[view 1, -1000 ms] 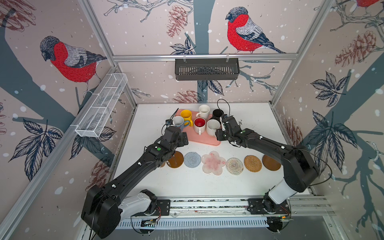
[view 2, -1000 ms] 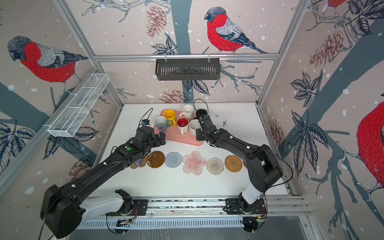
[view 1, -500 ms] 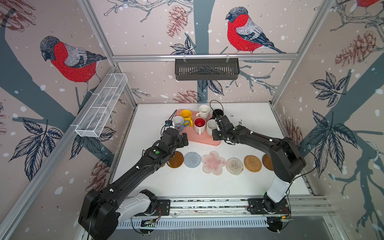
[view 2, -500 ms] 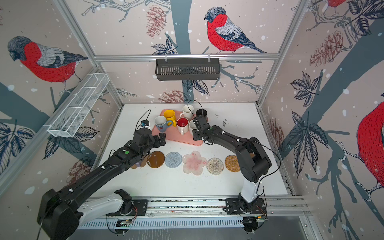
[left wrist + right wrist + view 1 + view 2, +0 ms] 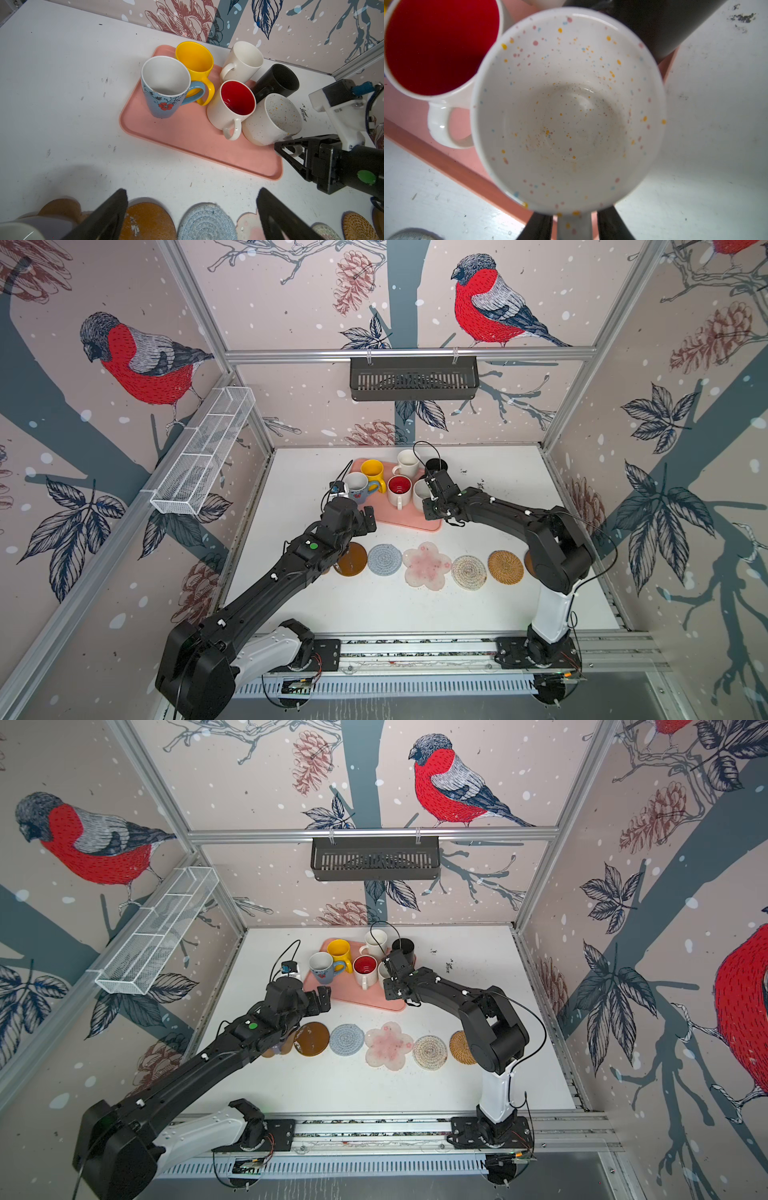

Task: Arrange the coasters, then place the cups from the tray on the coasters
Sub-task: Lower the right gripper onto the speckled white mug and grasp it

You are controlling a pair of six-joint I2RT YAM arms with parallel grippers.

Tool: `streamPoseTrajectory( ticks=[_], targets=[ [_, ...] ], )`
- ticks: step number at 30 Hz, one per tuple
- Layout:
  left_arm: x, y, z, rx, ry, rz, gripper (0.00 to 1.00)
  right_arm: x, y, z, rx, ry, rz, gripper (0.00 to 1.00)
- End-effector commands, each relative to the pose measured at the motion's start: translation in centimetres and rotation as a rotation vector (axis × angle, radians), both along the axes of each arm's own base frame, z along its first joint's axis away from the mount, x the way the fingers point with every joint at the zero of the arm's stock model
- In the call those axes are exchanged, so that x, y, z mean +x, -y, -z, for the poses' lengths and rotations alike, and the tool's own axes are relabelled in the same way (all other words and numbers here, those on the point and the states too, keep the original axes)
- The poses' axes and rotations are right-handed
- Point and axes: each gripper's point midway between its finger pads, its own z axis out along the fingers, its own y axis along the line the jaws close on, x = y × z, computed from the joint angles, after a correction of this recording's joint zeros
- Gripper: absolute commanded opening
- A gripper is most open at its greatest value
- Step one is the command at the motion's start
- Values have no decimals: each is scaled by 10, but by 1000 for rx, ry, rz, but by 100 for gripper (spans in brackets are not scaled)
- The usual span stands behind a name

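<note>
Six cups [image 5: 399, 486] upright, clustered on pink tray [image 5: 409, 523] (speckled cup [image 5: 571, 114] at corner); coasters [image 5: 427, 569] in row alongside

White table [image 5: 374, 614] bears tray [image 5: 399, 520] and coasters [image 5: 385, 559] (one row).

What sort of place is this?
Probably a lab robot test cell: aluminium frame with bird-print wall panels, two arms bolted to a front rail, mugs staged on a pink tray.

Top cams high, angled down over whole table [image 5: 374, 610]; both wrist cams close on tray [image 5: 187, 135].
</note>
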Motion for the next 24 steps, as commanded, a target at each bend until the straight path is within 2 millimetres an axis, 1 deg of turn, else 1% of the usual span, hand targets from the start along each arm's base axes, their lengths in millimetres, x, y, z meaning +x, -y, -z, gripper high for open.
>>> streamPoseTrajectory(
  ticks=[1,5,9,15,20,24],
  targets=[
    [6,0,-6,-3,34,-10,97,2,1,0,-16,5,-1,35],
    [6,1,-5,-2,29,-7,97,2,1,1,-16,5,-3,31],
    [7,2,-8,-8,34,-6,97,2,1,0,-14,7,-4,19],
    [5,4,-16,-18,34,10,97,0,2,-6,-8,18,-6,11],
    [1,1,-24,-26,51,5,97,-3,5,-15,0,41,-1,9],
    [-2,0,-24,-29,45,5,97,-4,7,-20,2,53,-2,6]
  ],
)
